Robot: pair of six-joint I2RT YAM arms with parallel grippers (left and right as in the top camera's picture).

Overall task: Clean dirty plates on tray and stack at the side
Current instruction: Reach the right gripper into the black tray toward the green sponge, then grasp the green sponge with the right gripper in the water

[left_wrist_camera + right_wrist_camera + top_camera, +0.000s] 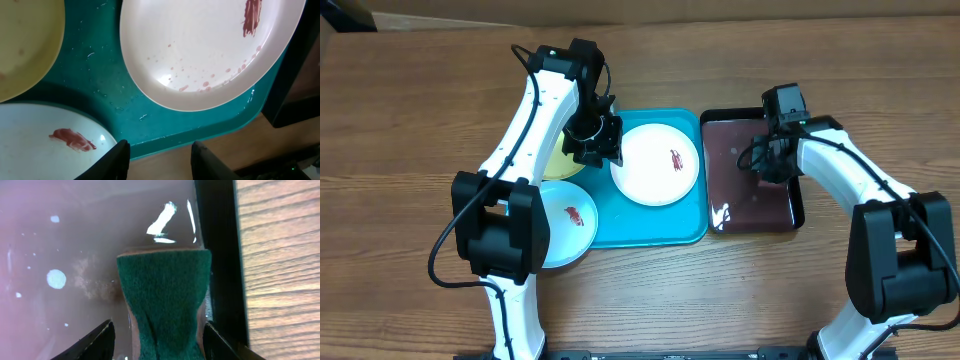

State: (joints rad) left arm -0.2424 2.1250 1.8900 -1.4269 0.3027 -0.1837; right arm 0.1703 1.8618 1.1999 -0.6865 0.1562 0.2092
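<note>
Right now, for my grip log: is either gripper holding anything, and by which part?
The right gripper holds nothing yet; its fingers are open around a green sponge's near end, over the black tray. The left gripper holds nothing.

Robotics lab bench: left arm [532,115], right arm [845,170], white-black, cabled, standing at wood-grain table [410,110].

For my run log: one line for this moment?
left gripper: open over blue tray | right gripper: open around sponge in black tray | white plate: smeared
</note>
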